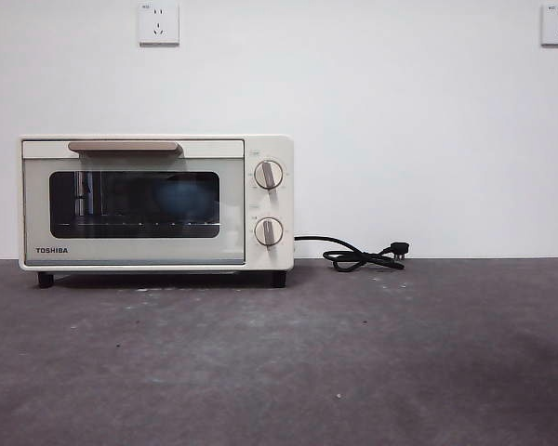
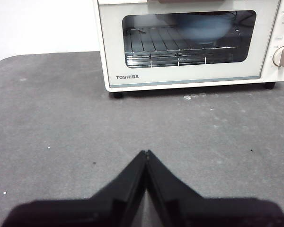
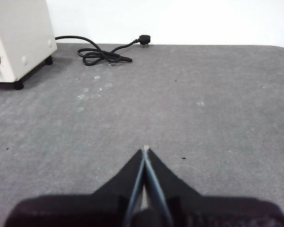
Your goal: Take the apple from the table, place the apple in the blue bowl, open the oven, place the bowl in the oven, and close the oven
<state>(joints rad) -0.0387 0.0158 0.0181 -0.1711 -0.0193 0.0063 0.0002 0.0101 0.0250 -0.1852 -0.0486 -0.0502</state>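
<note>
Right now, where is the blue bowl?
The blue bowl sits on the wire rack inside the closed oven, seen dimly through the glass door in the front view.

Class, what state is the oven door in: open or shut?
Shut. The oven door stands flush with its front, the handle at the top; the blue bowl shows dimly through the glass.

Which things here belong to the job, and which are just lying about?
Job:
oven, door shut
blue bowl, inside behind the glass
table
left claw, shut
right claw, shut

Lying about:
black cord
wall sockets
</note>
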